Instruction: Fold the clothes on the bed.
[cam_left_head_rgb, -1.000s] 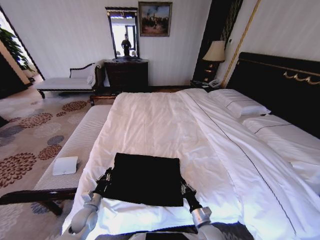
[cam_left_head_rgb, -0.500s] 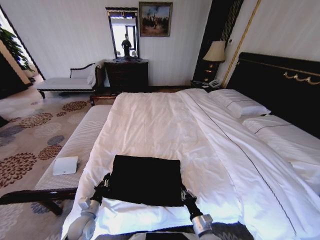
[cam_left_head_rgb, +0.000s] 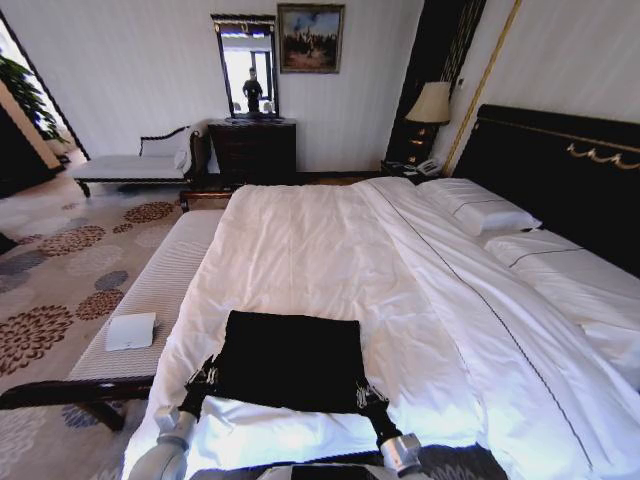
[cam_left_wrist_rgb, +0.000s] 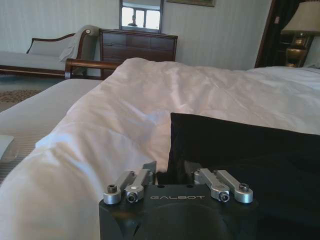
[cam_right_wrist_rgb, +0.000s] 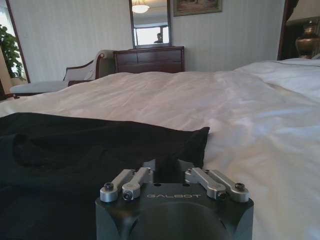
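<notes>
Looking down from the head camera, I see the black T-shirt lying folded into a rough rectangle on the near end of the bed, small against the white duvet. No lettering shows on its upper face.

My left gripper sits at the shirt's near left corner and my right gripper at its near right corner. In the head view I cannot make out their tips against the dark cloth. The left wrist camera shows the left gripper with its fingers opening at the edge of the shirt, letting go of the cloth. The right wrist camera shows the right gripper likewise opening at the hem of the shirt. The fingers themselves are visible above the gripper bodies in both wrist views.

Both arms are cut off by the bottom of the head picture. The shirt's far edge lies flat and straight; its near edge sits close to the foot of the mattress. Beyond it, a wide stretch of bare duvet runs up to the pillows and the dark headboard. A striped bench runs beside the bed on my left, with a small white box on it.
</notes>
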